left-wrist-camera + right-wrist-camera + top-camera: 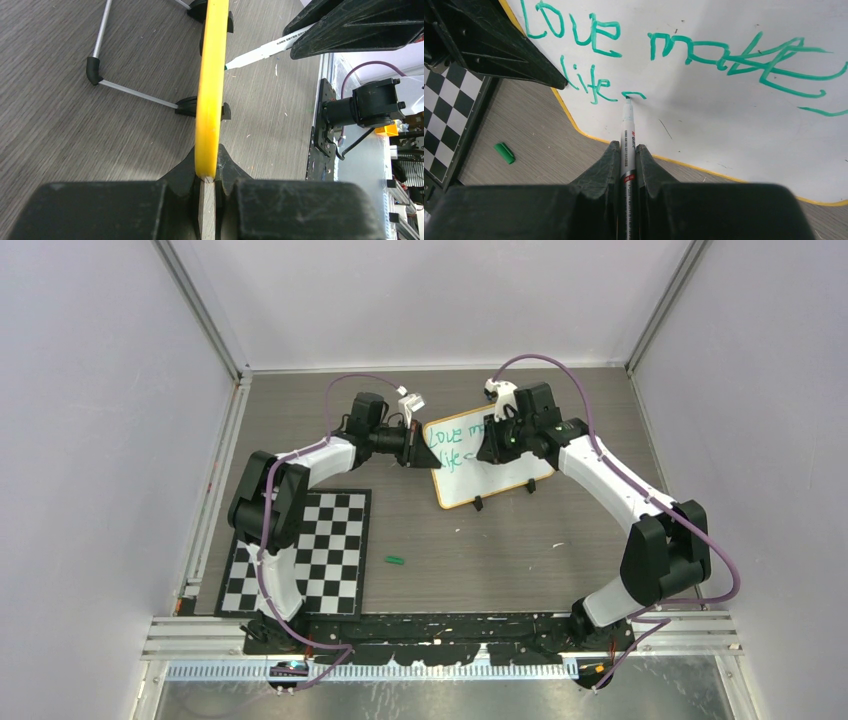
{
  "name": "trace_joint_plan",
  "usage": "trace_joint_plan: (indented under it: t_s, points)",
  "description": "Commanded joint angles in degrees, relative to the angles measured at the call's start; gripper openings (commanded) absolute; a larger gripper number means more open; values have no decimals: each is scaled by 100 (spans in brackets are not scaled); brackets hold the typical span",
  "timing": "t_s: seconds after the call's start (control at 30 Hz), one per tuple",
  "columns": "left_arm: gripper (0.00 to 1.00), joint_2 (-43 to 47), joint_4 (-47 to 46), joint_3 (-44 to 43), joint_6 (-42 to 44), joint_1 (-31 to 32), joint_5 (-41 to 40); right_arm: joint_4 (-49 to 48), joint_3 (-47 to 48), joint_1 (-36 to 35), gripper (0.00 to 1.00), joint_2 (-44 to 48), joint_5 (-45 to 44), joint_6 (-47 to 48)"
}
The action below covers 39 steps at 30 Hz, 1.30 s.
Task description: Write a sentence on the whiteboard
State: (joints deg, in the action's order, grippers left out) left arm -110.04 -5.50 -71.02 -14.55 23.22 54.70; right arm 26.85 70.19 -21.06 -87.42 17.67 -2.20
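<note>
The whiteboard stands tilted on its black feet at the table's middle back; its yellow frame edge runs up the left wrist view. My left gripper is shut on the whiteboard's left edge. My right gripper is shut on a white marker whose green tip touches the board. The sentence in green reads "love make" on the upper line and "life" plus a short fresh stroke on the lower. The marker also shows beyond the frame in the left wrist view.
A green marker cap lies on the wooden table in front of the board, also seen as a cap in the right wrist view. A black-and-white checkerboard mat lies at the near left. The board's wire stand sits behind it.
</note>
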Motion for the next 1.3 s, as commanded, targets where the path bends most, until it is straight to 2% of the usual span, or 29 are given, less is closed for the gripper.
trace_joint_plan:
  t_s: [0.0, 0.33, 0.97, 1.27]
  points:
    - [0, 119, -82, -25, -13, 25, 50, -81, 78, 127, 0, 157, -316, 145]
    - [0, 101, -100, -39, -21, 24, 40, 60, 39, 214, 0, 145, -155, 115]
    - [0, 94, -63, -70, -7, 24, 58, 179, 356, -82, 0, 39, 160, 64]
    - [0, 88, -152, -73, -69, 24, 86, 229, 230, 356, 0, 485, 358, 136]
